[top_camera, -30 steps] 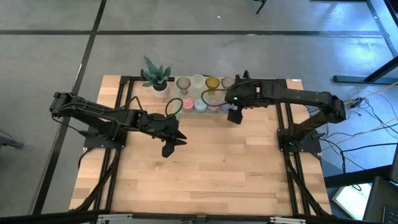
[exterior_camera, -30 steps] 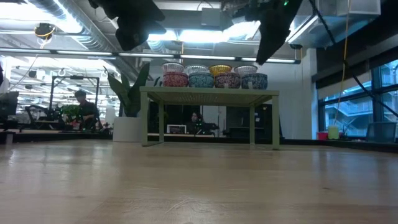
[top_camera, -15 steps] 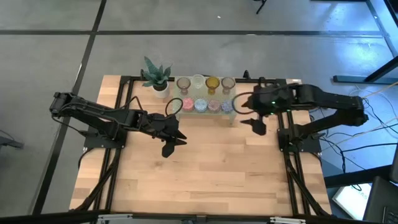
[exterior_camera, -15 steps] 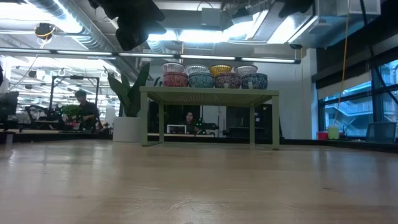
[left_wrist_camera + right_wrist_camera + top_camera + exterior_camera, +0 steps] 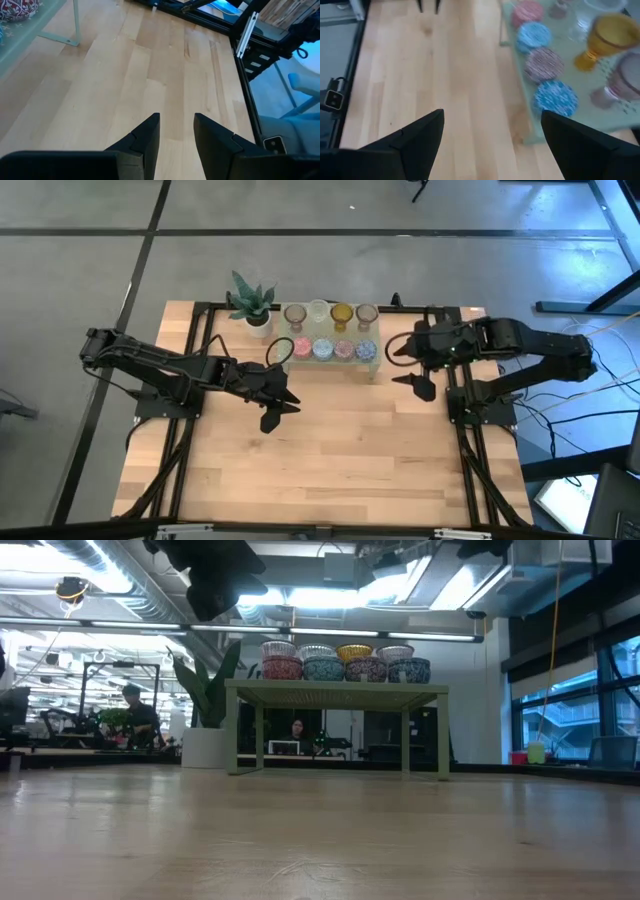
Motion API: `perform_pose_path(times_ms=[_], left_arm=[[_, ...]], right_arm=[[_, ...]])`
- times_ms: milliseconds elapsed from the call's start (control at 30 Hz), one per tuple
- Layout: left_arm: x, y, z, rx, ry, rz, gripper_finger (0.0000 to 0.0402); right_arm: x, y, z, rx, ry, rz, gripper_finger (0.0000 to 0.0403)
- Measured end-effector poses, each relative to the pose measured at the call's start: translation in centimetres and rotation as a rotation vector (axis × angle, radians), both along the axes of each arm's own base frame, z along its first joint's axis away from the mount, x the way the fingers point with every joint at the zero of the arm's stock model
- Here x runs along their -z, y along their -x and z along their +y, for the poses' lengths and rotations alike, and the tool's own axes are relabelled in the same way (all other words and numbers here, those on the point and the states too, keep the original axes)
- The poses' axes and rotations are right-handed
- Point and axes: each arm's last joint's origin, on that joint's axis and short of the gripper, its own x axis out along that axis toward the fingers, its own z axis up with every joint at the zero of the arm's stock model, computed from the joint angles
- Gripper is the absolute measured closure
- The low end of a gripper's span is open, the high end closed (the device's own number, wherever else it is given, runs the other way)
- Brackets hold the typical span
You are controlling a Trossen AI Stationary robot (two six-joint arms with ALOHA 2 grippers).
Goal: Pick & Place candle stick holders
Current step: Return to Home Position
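Several small round candle stick holders stand in two rows on top of a pale green perforated stand at the table's far middle. The far row is pinkish, clear and amber glass; the near row is speckled pink and blue. They also show in the low view and in the right wrist view. My right gripper is open and empty, just right of the stand. My left gripper is slightly open and empty, above the bare table in front of the stand's left end.
A small potted green plant stands left of the stand. Bare wood table lies in front of the stand. Dark frame rails run along both sides of the table. A person shows in the room behind.
My right gripper has gone from over the stand's front right corner toward the table's right edge and up, away from the candle stick holders. The holders stand as before.
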Motion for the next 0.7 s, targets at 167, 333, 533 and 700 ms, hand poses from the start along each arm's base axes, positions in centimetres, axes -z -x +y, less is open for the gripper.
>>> perform_pose_path(times_ms=[167, 333, 533, 700], left_arm=[[-0.1, -0.1, 0.2, -0.025, -0.046, -0.014, 0.0286], [-0.1, -0.1, 0.2, -0.011, -0.073, -0.018, 0.0286], [-1.8, 0.8, 0.5, 0.035, -0.163, -0.123, 0.0286], [-5.2, 4.2, 0.9, 0.086, -0.267, -0.286, 0.0286]], right_arm=[[2.3, 0.4, 0.8, -0.077, 0.030, -0.111, 0.0066], [4.9, 2.2, 0.7, -0.076, 0.023, -0.234, 0.0066], [6.0, 5.2, 0.3, -0.071, 0.014, -0.341, 0.0066], [6.3, 7.4, 0.1, -0.083, 0.030, -0.454, 0.0066]])
